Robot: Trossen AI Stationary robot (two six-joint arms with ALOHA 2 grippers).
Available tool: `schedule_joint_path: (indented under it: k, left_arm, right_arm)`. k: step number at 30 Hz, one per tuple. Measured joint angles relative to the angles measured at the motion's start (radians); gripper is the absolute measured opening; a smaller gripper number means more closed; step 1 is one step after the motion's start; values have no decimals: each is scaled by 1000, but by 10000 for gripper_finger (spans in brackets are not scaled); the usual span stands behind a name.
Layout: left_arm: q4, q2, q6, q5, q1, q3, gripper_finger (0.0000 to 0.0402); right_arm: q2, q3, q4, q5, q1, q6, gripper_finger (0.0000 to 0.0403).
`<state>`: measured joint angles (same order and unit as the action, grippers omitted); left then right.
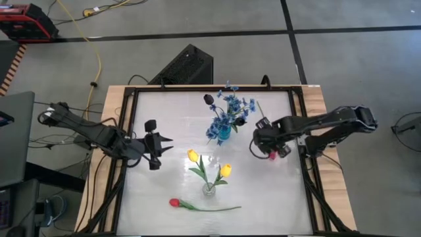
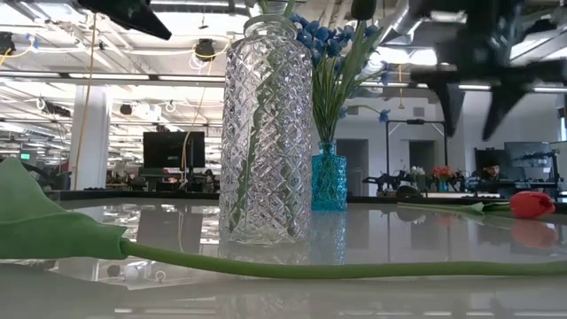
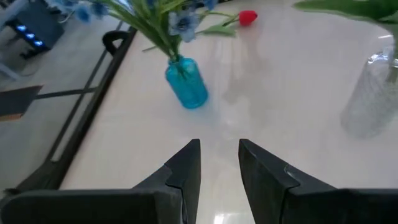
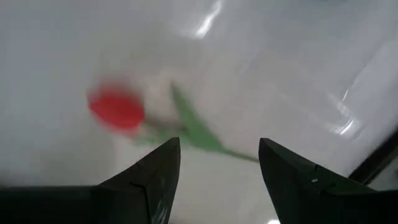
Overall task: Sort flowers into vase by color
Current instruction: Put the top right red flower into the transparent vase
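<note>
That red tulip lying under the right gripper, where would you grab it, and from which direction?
Probably by the stem, just behind the red tulip head, coming straight down from above. The flower lies flat on the table, so only a top approach fits, and the thin stem suits narrow fingers better than the soft head. The right gripper hangs open above it.

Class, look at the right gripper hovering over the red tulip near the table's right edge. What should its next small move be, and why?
Probably a straight descent. The right gripper is open above the red tulip, whose green stem lies on the table between the fingers. Lowering would put the fingers either side of the stem, ready to close. The left gripper waits, open.
</note>
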<state>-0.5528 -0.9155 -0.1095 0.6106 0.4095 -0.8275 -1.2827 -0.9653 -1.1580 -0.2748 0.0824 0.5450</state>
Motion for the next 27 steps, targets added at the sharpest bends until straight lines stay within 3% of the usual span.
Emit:
schedule_joint_path:
  k: [5,11,18,27]
  left_arm:
    - [59,6,11,-12,0,42,98]
    - [95,6,27,-12,0,63,98]
    - [101,5,38,-12,0,63,98]
    - [101,5,17,-11,0,63,98]
  right_arm:
    - [0,117,24,-34,-81,480,244]
    - [0,240,196,-222,-132,891,244]
    - [0,312,342,-231,-202,1125,244]
    - [0,399,463,-222,-263,1300,244]
